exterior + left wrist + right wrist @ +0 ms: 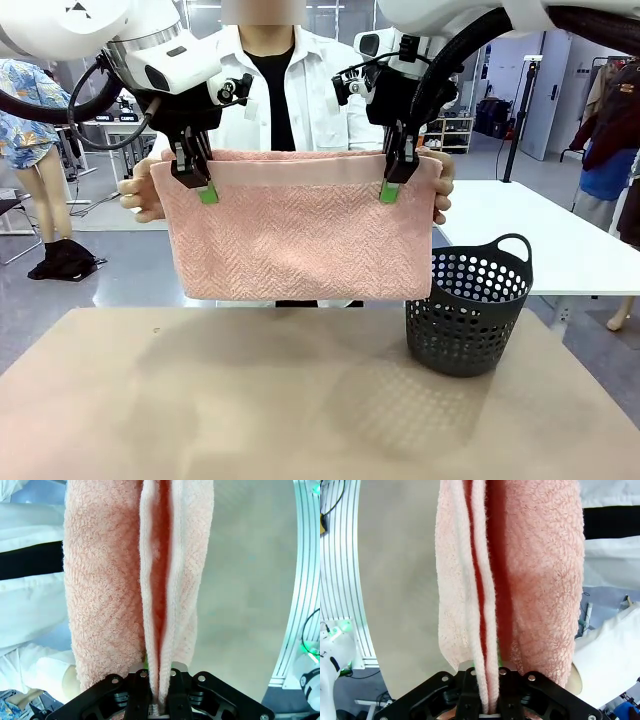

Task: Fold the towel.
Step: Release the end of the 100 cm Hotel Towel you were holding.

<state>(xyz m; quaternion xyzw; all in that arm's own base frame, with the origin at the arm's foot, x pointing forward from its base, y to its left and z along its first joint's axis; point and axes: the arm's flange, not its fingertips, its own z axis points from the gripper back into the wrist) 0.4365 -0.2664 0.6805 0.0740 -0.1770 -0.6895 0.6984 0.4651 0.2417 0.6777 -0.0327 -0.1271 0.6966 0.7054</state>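
Observation:
The salmon-pink towel point(295, 235) hangs doubled over in the air above the table, its herringbone face toward me. My left gripper point(203, 188) is shut on the towel's top edge near its left end, and my right gripper point(390, 187) is shut on the same edge near its right end. A person behind the towel holds its far layer with a hand point(140, 195) at the left corner and a hand point(443, 190) at the right corner. In the left wrist view the towel's layers point(160, 595) run down between the pinching fingers; the right wrist view shows the same towel layers point(485, 595).
A dark perforated plastic basket point(468, 315) with handles stands on the beige table point(250, 400) at the right, just below the towel's lower right corner. A white table point(560, 240) stands behind at the right. The person in a white shirt stands at the far side.

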